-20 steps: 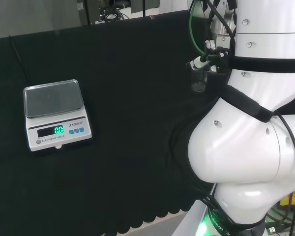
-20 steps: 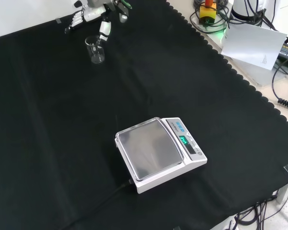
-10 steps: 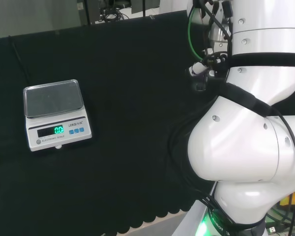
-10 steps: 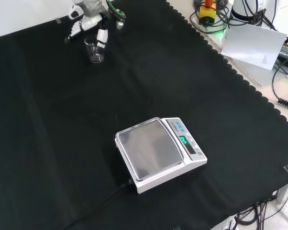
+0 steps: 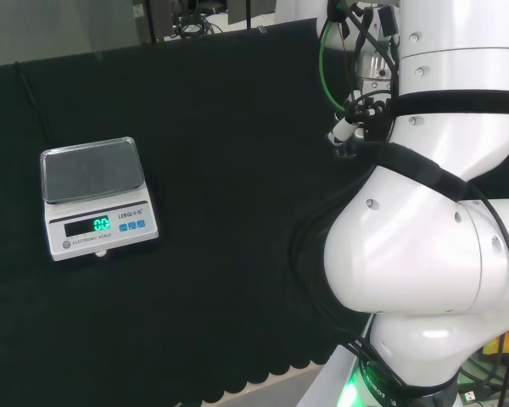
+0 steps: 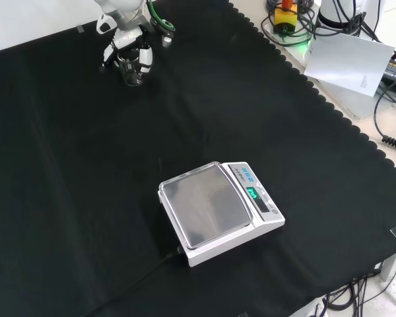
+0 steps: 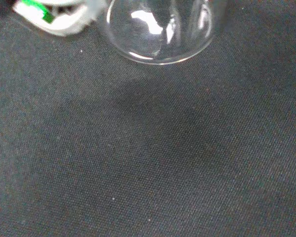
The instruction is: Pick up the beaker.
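Glass beaker: a clear beaker stands upright on the black cloth, with the hand's fingers on both sides of it in the front view; in the wrist view its round bottom sits flat on the cloth, close to the palm.
Hand: the black and white hand comes down from the top of the front view, right over the beaker; in the head view a small part of it shows just left of the big white arm links.
Fingers: one white fingertip is just to the right of the beaker in the front view and another just to its left, so they are spread around the glass; whether they touch it I cannot tell. A blurred white finger part with a green mark lies just beside the beaker's base in the wrist view.
Cloth: black fabric covers the desk, and it is bare under and around the fingers.
Scale: a white scale with a steel pan and a lit green display sits well apart from the fingers, nearer the front camera; in the head view it is far to the left of the hand.
Arm: white links stand at the right of the head view.
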Robot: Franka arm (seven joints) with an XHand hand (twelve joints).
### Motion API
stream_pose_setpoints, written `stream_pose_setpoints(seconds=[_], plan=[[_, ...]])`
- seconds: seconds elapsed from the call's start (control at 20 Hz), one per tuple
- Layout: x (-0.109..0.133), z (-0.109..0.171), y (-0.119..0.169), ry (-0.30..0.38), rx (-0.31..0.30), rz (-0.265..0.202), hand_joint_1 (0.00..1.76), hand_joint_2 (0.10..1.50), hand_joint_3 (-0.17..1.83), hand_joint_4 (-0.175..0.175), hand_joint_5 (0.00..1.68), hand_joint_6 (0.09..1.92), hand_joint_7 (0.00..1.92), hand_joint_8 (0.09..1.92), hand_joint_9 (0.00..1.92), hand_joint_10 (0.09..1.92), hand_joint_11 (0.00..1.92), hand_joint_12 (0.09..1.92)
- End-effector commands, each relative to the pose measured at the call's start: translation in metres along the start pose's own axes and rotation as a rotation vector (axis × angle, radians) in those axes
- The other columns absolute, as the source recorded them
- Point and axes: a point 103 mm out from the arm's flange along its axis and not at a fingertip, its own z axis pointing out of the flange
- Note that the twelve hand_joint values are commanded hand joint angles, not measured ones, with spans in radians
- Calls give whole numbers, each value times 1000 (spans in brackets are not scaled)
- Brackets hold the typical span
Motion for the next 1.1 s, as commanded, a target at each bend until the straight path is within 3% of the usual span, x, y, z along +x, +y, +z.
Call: stream_pose_setpoints(seconds=[0.05,0.15,0.25,0.35,0.45,0.6,1.1], plan=[[0,-3,0,-14,-70,16,1181,631,826,-85,545,1249,586,1160,1064,870,1295,769],[0,-3,0,-26,-86,15,1153,798,671,-149,760,1293,649,1368,1086,1059,1367,679],[0,-3,0,-31,-92,15,1143,853,607,-170,864,1265,699,1469,1110,1141,1381,666],[0,-4,1,-29,-95,15,1177,856,649,-41,886,1285,803,1436,1131,1175,1381,684],[1,-7,0,-30,-92,11,1196,823,725,13,904,1297,854,1426,1149,1192,1379,709],[2,-20,-5,-32,-97,1,1204,796,781,29,913,1308,875,1432,1163,1204,1377,728],[15,-87,-31,-41,-167,-26,1208,770,831,30,924,1315,883,1447,1179,1215,1376,756]])
